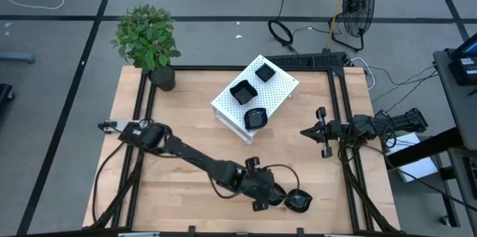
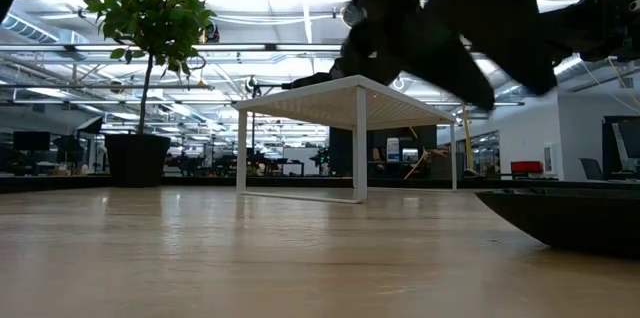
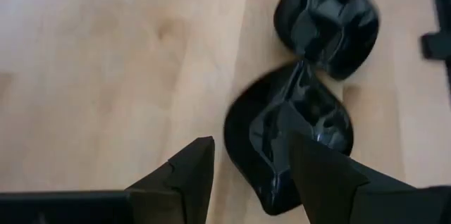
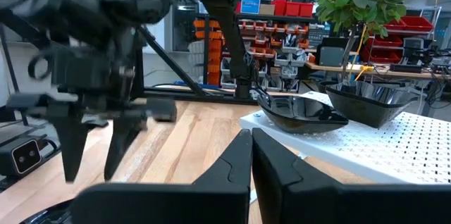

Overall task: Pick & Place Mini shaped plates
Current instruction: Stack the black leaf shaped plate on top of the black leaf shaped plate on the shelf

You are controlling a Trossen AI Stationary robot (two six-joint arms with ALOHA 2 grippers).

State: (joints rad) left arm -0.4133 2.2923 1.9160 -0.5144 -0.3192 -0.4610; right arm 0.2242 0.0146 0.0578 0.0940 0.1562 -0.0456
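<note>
My left gripper (image 1: 277,198) hangs low over the near edge of the table (image 1: 186,125), fingers (image 3: 184,175) spread apart, holding nothing. Two black plates (image 3: 292,136) lie just under it, touching or overlapping, can't tell which. Three more plates (image 1: 243,92) sit on the white perforated box (image 1: 279,92) mid-table, far side. Right gripper (image 1: 319,132) waits at the right edge w/ fingers pressed together.

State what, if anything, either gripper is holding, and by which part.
Nothing is held. The left gripper is open, one finger over the rim of a black plate lying on the table. The right gripper is shut on nothing.
</note>
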